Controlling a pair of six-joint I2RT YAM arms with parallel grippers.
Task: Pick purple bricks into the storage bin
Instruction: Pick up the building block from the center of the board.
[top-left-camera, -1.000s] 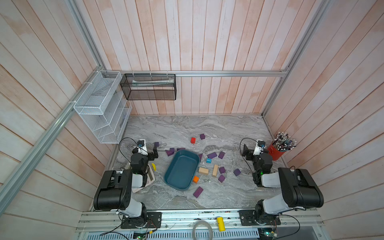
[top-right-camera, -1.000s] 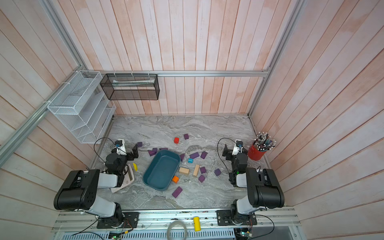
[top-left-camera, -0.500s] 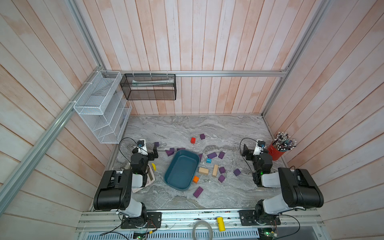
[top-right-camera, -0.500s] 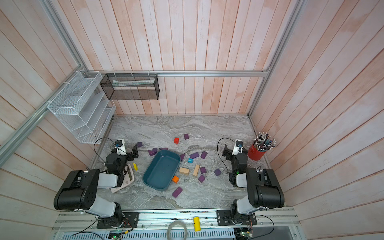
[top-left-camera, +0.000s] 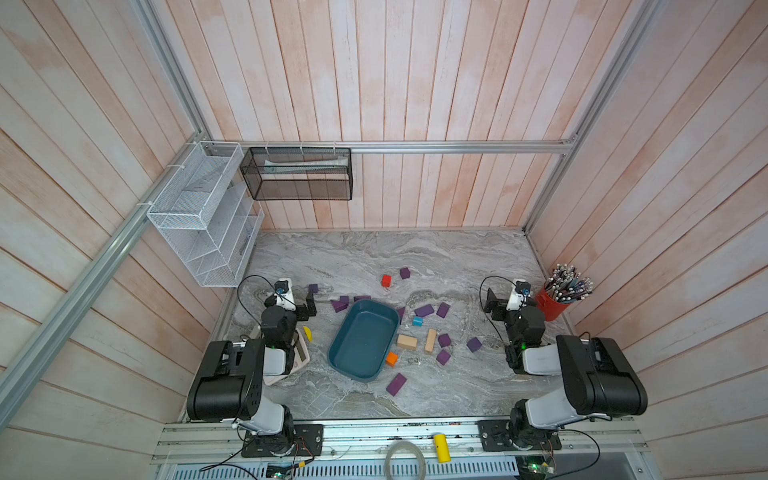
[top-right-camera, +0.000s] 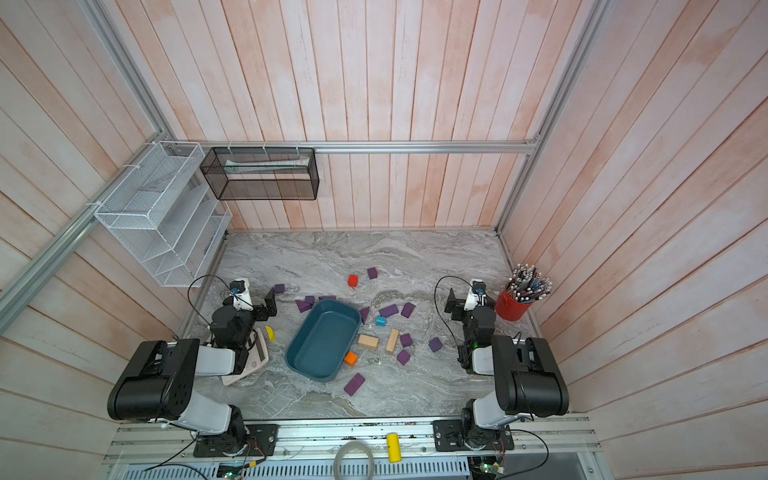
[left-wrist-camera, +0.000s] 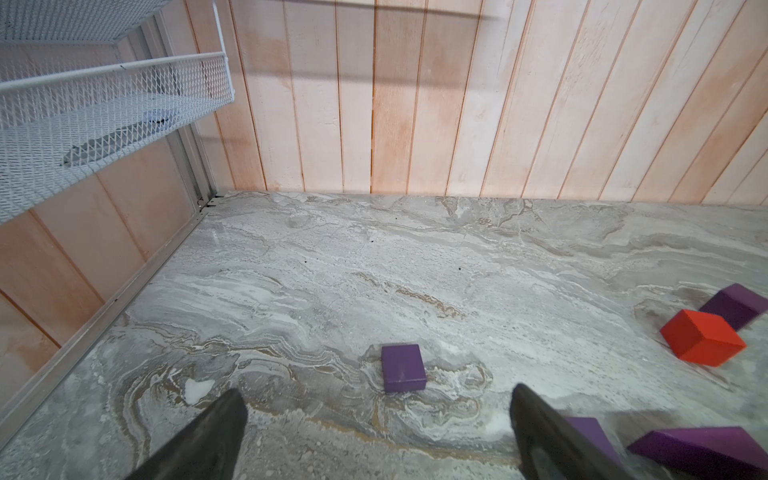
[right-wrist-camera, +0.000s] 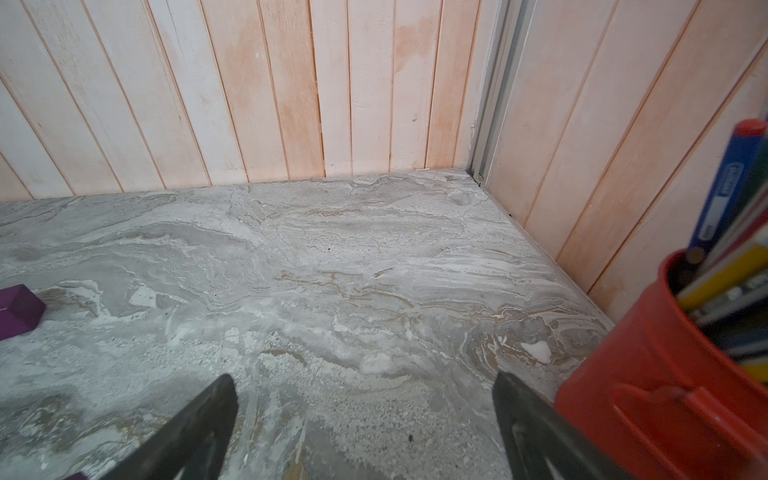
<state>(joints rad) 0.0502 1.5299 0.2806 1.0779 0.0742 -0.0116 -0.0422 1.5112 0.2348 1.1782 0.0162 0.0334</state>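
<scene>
both grippers spread, bricks on the table

the left gripper is seen with its jaws wide apart; a single purple brick lies just ahead of it. the right gripper is spread as well, beside the red pen cup. the storage bin is placed mid-table, and the purple bricks are scattered around it on the marble table.

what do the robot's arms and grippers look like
The left arm and right arm are boxy black housings joined by pale grey links, with thin black cables looping to white wrist cameras. The left gripper and right gripper have dark, tapering fingers.
</scene>
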